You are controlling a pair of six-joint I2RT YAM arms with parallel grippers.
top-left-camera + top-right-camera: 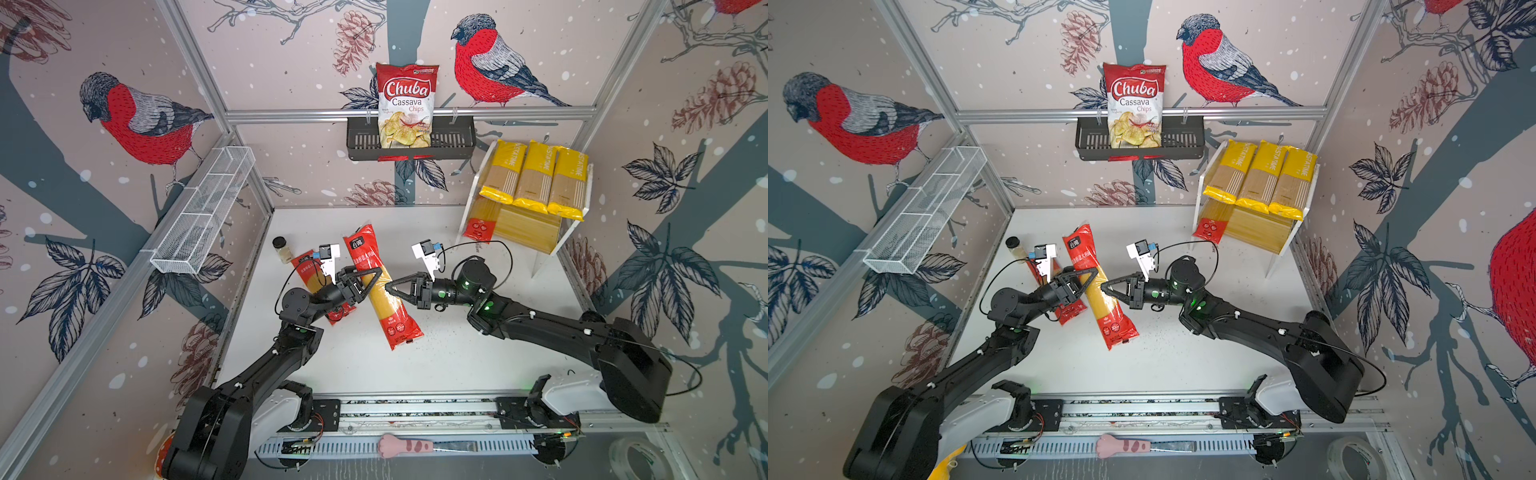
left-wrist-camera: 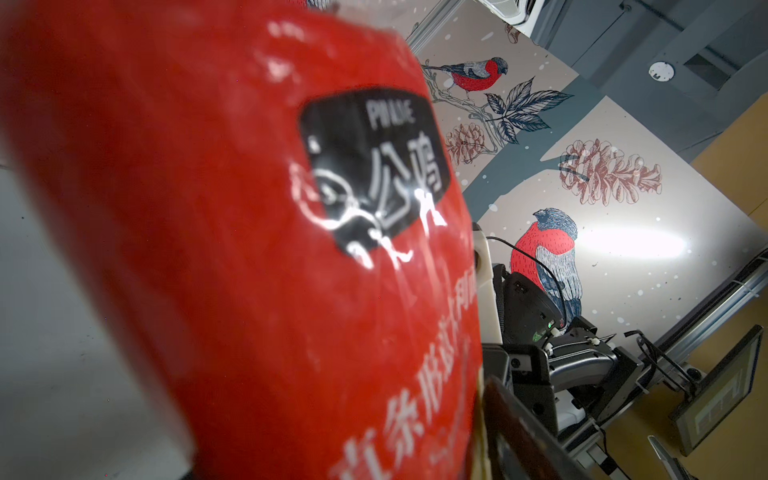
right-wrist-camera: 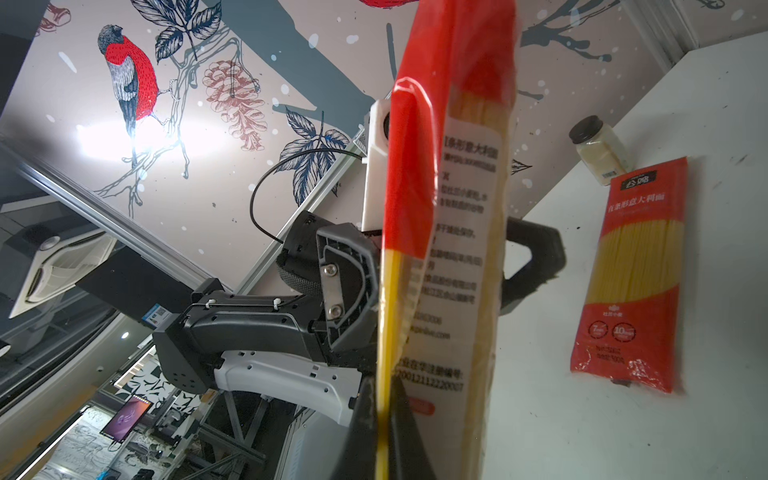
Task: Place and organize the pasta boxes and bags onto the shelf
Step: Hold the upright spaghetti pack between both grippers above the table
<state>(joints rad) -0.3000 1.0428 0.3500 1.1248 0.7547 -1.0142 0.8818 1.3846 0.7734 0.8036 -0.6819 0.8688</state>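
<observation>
Right wrist: right end effector [image 3: 384, 436] pinches packet [image 3: 461, 199] edge.

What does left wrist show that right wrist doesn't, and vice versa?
Left wrist only: the red front and black logo of the held spaghetti packet, with the right arm behind it. Right wrist only: its white back label, the right hand pinching its edge, a second spaghetti packet and a black-lidded jar on the table. Both: that packet.

The held packet [image 2: 249, 249] covers about half of the left wrist view, blurred, with both ends cut off. In both top views the left arm [image 1: 297, 301] hides much of the table packet [image 1: 302, 268] at the held packet's nine o'clock.
</observation>
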